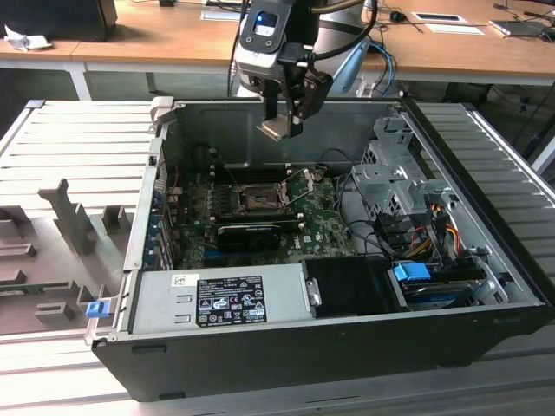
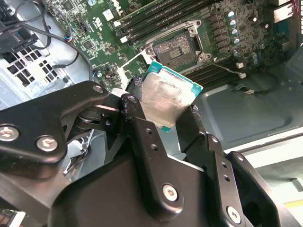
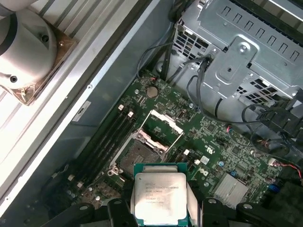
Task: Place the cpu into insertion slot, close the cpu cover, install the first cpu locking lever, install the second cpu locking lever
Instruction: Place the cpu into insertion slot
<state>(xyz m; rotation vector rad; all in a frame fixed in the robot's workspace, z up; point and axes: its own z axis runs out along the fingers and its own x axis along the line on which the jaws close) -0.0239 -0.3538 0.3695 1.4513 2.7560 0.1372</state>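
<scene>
My gripper [image 1: 282,126] hangs above the open computer case, shut on the cpu [image 1: 276,130], a flat square chip with a pale silvery face and green edge. In both wrist views the cpu [image 2: 166,97] [image 3: 160,196] sits clamped between the black fingers [image 2: 137,118], well above the board. The insertion slot [image 1: 259,199] [image 2: 177,51] [image 3: 137,156] lies open on the green circuit board below, its dark centre bare. The cpu cover [image 3: 163,126], a thin silvery frame, stands swung up at the slot's edge. Thin metal levers [image 1: 303,184] stick up beside the slot.
A long black expansion card [image 1: 256,232] lies just in front of the slot. A grey power supply [image 1: 217,299] fills the case's near side. A metal drive cage [image 1: 390,173] [image 3: 246,52] and bundled cables [image 1: 425,234] are at the exterior view's right. Memory slots [image 3: 106,137] flank the socket.
</scene>
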